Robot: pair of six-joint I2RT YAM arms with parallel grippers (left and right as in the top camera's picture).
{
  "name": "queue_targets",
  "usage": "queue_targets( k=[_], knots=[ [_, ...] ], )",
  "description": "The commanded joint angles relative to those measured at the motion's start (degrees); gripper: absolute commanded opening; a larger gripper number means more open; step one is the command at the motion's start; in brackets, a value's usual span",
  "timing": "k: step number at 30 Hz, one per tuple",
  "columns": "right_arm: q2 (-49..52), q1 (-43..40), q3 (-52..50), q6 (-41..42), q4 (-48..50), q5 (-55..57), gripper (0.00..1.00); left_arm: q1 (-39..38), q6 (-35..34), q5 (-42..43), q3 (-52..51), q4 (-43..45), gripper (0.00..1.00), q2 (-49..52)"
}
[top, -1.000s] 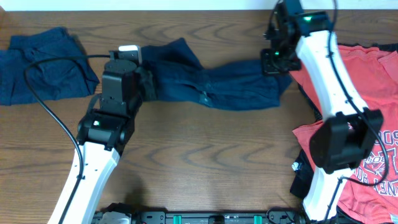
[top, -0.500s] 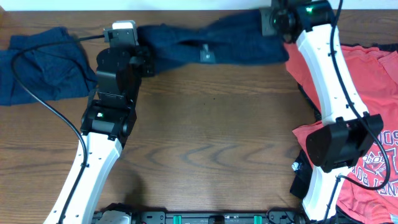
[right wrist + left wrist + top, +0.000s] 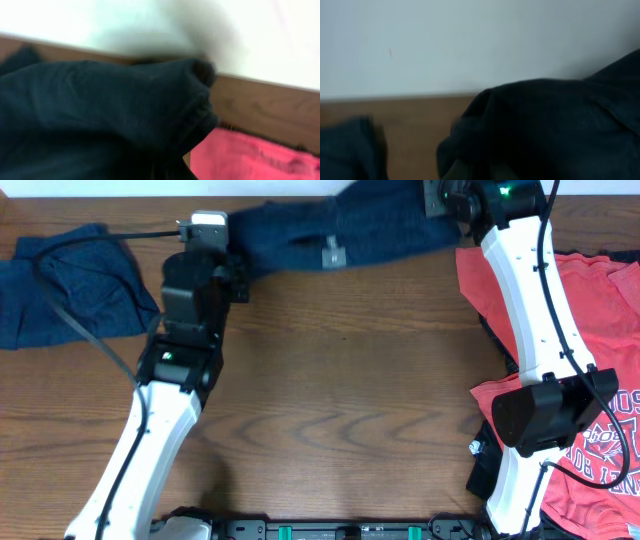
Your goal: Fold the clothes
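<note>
Left jaws: pinching navy shirt [image 3: 380, 235].
Right jaws: pinching its other end.
Why: I hold it taut at 12 o'clock to flatten it.

The left arm [image 3: 150, 440] and right arm [image 3: 525, 290] pair white links with black joint housings, the right arm bearing a green light; a black cable [image 3: 100, 352] loops from the left, and green clips [image 3: 283, 532] dot the black base [image 3: 250, 528] at the table's [image 3: 340, 380] near edge.

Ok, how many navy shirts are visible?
2: one navy shirt stretched between left end effector and right end effector, another heaped far left. Others may hide under the red pile.
</note>
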Motion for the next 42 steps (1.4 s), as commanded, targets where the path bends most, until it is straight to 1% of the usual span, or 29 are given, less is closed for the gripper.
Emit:
queue_targets(
  k=[1, 6, 11, 16, 17, 18, 19, 20, 24, 25, 26, 27, 28, 29, 30, 32, 36, 37, 39, 40, 41, 42],
  knots=[
    [-0.7, -0.4, 0.7, 0.0, -3.7, -1.8, 0.01, 0.4, -4.3, 0.7, 1.3, -2.6, 0.06, 3.4],
    [-0.6, -0.4, -1.6, 4.9, -13.7, -3.5, 0.01, -0.1, -10.4, 8.0, 1.3, -7.6, 0.06, 5.5],
    [-0.6, 0.5, -3.7, 9.6, -22.1, -5.8, 0.01, -2.2, -13.7, 13.8, 1.3, -13.5, 0.06, 4.8],
    [-0.6, 2.8, -4.8, 10.4, -30.1, -12.3, 0.01, -5.5, -15.8, 17.4, 1.3, -21.1, 0.06, 4.0],
    [-0.6, 3.5, -5.0, 10.3, -31.3, -12.9, 0.01, -6.2, -15.8, 18.4, 1.3, -22.5, 0.08, 4.0],
    [-0.6, 4.2, -5.0, 10.3, -32.2, -12.9, 0.01, -6.8, -15.8, 19.3, 1.3, -23.5, 0.15, 4.0],
    [-0.6, 4.9, -5.0, 10.3, -32.9, -12.9, 0.01, -7.4, -15.8, 20.1, 1.3, -24.5, 0.29, 4.0],
    [-0.6, 6.0, -5.0, 10.4, -33.8, -12.9, 0.01, -8.3, -15.8, 20.9, 1.3, -25.8, 0.38, 4.0],
    [-0.6, 8.9, -5.0, 11.0, -36.3, -12.8, 0.01, -10.3, -15.8, 22.1, 1.3, -28.3, 0.41, 4.0],
    [-0.6, 9.3, -5.0, 11.5, -36.8, -12.8, 0.04, -10.7, -15.8, 22.1, 1.3, -28.5, 0.41, 4.0],
    [-0.6, 9.9, -5.0, 12.2, -37.7, -12.8, 0.09, -11.1, -15.8, 22.1, 1.3, -28.8, 0.43, 4.0],
    [-0.6, 10.1, -5.0, 12.6, -38.2, -12.7, 0.12, -11.3, -15.8, 22.1, 1.3, -28.9, 0.44, 4.0],
    [-0.6, 10.3, -5.0, 13.0, -38.9, -12.4, 0.21, -11.5, -15.8, 22.1, 1.3, -28.9, 0.44, 4.0],
    [-0.6, 10.4, -5.0, 13.6, -39.5, -11.8, 0.56, -11.6, -15.8, 22.1, 1.3, -28.9, 0.44, 4.0],
    [-0.6, 10.3, -5.0, 14.5, -40.1, -10.6, 0.82, -11.7, -15.9, 22.1, 1.3, -28.8, 0.44, 4.0],
    [-0.6, 10.1, -5.0, 16.2, -41.1, -7.8, 0.99, -11.7, -15.9, 22.1, 1.3, -28.9, 0.44, 4.0],
    [-0.6, 9.1, -5.0, 18.1, -42.4, -5.1, 0.99, -11.7, -16.3, 22.1, 1.3, -29.3, 0.45, 4.0],
    [-0.6, 8.7, -5.0, 18.0, -42.4, -5.1, 0.96, -11.7, -16.9, 22.1, 1.3, -29.8, 0.43, 4.0],
    [-0.6, 7.8, -5.0, 18.0, -41.9, -5.1, 0.75, -11.7, -18.6, 22.3, 1.3, -31.5, 0.24, 4.1],
    [-0.6, 7.2, -4.9, 17.8, -41.6, -5.1, 0.45, -11.8, -19.1, 22.8, 1.3, -32.8, 0.07, 4.1],
    [-0.6, 6.6, -4.8, 17.8, -41.2, -5.1, 0.19, -12.0, -19.4, 23.3, 1.2, -34.0, 0.06, 4.2],
    [-0.6, 6.0, -4.8, 17.8, -40.7, -5.1, 0.11, -12.2, -19.5, 23.9, 1.0, -35.1, 0.06, 4.2]
  ],
)
